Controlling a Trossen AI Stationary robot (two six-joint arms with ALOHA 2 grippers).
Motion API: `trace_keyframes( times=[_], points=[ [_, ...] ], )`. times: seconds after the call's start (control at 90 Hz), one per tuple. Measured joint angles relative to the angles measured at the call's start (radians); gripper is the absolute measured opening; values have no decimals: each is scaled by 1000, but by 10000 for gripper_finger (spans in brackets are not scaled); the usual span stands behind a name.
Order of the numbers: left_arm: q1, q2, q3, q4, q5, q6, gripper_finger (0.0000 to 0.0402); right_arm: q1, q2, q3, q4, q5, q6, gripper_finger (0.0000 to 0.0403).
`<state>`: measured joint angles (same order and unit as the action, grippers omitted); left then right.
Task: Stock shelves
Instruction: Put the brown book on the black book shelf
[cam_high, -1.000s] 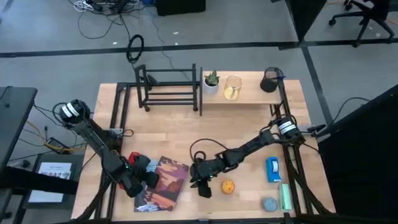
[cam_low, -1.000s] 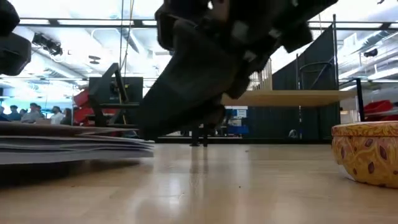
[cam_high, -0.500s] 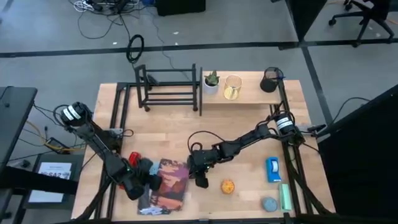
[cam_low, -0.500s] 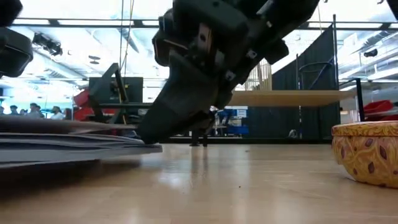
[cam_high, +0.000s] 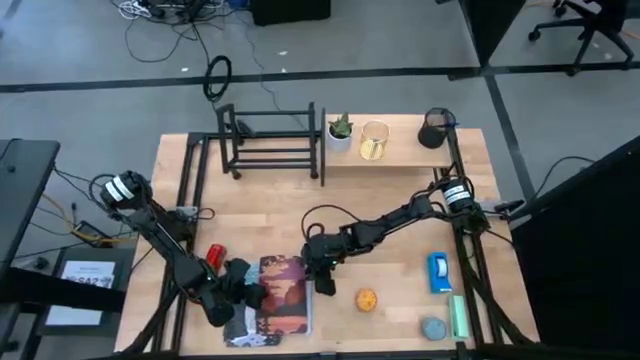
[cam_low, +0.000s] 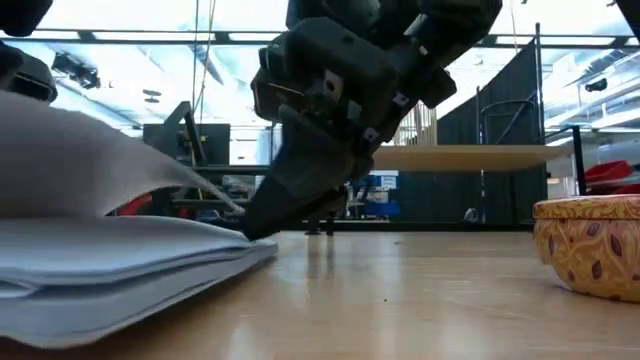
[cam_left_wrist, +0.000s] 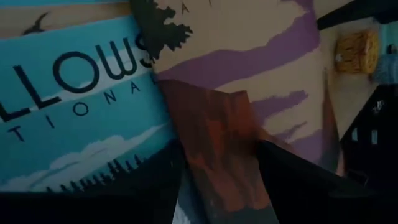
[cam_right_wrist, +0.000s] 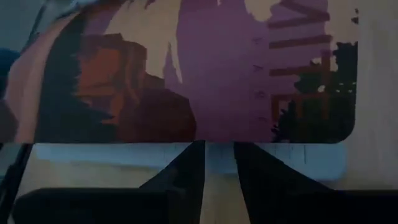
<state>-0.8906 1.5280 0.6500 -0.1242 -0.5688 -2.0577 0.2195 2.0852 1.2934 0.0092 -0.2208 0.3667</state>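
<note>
Both grippers work the books (cam_high: 278, 300) at the table's near edge, well apart from the shelves (cam_high: 272, 142) at the far edge. The right gripper (cam_high: 322, 282), fingers narrowly parted at the cover's edge, should slide under squarely; left gripper (cam_high: 243, 297) – cannot tell. One cover reads "LLOWS" – partial

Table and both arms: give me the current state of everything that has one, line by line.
Book: flat on the table, front cover bowed up at the left side.
Left gripper: at the book's left edge, fingers over the cover.
Right gripper: at the book's right edge, fingertips nearly together.
Black rack: upright, nothing visible on it.
Wooden shelf: holds a small plant, gold cup, black cup, all upright.
Red can: lying on its side.
</note>
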Motion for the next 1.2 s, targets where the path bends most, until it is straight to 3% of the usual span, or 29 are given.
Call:
trace_keyframes(
  times=[0.256,0.389,0.767,1.022,1.2],
  points=[
    [2,0,0,-25,-15,-20,188,8,-104,1,-218,-1,17,57],
    [2,0,0,-29,-14,-22,188,45,-104,3,-276,59,32,57],
    [67,5,-1,16,-12,-2,188,52,22,3,-96,48,67,54],
    [120,7,-4,221,-22,170,186,37,23,2,-81,34,54,54],
    [123,7,-4,218,-19,192,130,37,22,2,-93,38,45,54]
  ],
)
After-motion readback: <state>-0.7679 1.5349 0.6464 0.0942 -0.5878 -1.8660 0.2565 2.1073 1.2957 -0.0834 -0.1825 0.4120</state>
